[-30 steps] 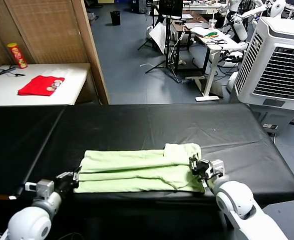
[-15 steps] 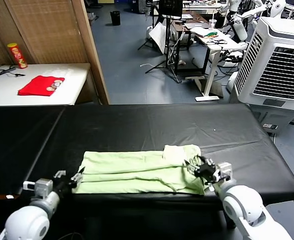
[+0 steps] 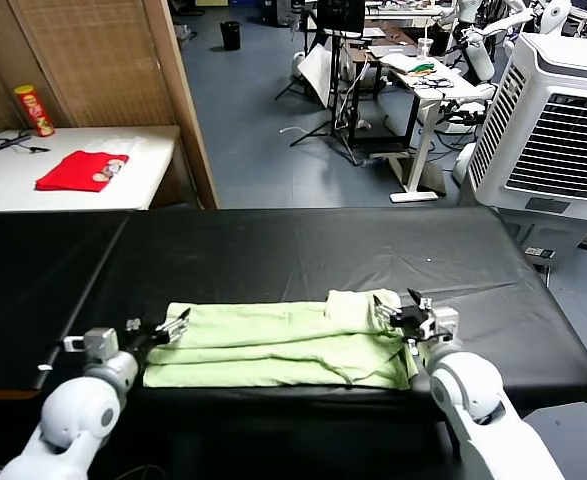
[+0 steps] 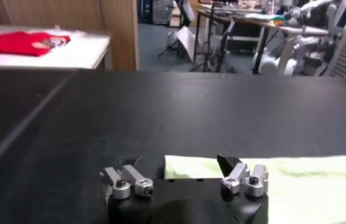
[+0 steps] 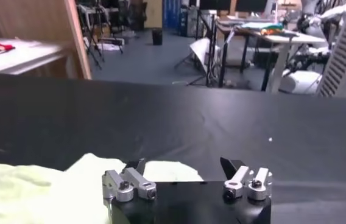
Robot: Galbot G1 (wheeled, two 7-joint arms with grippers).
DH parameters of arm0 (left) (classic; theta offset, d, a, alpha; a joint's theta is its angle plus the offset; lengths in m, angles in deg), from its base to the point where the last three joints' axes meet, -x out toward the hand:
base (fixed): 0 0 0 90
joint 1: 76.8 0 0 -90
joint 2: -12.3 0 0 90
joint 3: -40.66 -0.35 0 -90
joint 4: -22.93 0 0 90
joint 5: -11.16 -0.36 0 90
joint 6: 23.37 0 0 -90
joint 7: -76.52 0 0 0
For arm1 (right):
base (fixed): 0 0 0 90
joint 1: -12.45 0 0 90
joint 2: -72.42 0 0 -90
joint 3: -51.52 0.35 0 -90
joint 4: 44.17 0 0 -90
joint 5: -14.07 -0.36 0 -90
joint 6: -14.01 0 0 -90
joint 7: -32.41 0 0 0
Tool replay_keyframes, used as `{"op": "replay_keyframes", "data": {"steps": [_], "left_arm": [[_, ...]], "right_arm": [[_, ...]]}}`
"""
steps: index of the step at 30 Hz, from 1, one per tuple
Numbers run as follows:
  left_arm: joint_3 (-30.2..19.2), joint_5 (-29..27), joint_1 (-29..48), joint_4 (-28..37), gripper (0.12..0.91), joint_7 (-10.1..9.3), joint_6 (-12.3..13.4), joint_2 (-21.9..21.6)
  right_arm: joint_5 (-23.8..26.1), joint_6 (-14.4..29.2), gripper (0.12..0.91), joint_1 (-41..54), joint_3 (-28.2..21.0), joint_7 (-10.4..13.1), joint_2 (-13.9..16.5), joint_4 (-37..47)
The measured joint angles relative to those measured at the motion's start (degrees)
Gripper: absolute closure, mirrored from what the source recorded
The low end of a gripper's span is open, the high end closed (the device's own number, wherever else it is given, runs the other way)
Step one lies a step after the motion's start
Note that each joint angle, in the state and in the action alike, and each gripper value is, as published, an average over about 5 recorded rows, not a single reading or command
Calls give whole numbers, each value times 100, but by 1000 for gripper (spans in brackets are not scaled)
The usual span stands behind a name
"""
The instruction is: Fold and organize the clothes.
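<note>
shirt (image 3: 273, 345): pale green tee, folded into a long flat band, lying across the near part of the black desk (image 3: 303, 255), close to its front edge; the left wrist view shows one end (image 4: 270, 182) of it, the right wrist view the other (image 5: 39, 185).
layers: several thicknesses stacked, with a small flap turned up at the right end and loose creases along the length.
left end effector (image 3: 168, 328): released, jaws spread wide, at the left end of the shirt, gripping nothing; seen close in its own wrist view (image 4: 182, 173).
right end effector (image 3: 403, 312): released too, jaws apart, over the right end by the flap, holding nothing; close in its wrist view (image 5: 182, 169).
weight: light, by the look of it; thin cotton, no strain for either arm.
stiffness: none; it will sag and drape wherever it is not supported, so a one-point lift would let the folds fall open.
surface: soft and a bit grippy, unlikely to slip once pinched; the dark desk cover looks smooth, so the band may slide when dragged.
fragility: not breakable, but the fold is easily spoiled.
where to hold: both short ends at once, pinching through all layers near the corners, the right one taking in the flap.
step, as I judge it: lengthwise fold done; crosswise fold next.
</note>
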Motion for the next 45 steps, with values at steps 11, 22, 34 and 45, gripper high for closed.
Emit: {"op": "replay_keyframes", "data": {"steps": [11, 22, 34, 45], "left_arm": [[-59, -11, 253, 508, 548, 86, 101, 154], [-261, -1238, 529, 861, 902, 177, 751, 381], [-107, -1314, 543, 798, 610, 300, 715, 182], [358, -701, -360, 89, 235, 234, 651, 174]], "right_arm": [[280, 220, 664, 67, -93, 1, -281, 392], [660, 596, 839, 119, -180, 188, -530, 573], [598, 534, 383, -288, 86, -50, -255, 28], [576, 539, 227, -590, 174, -57, -237, -466]]}}
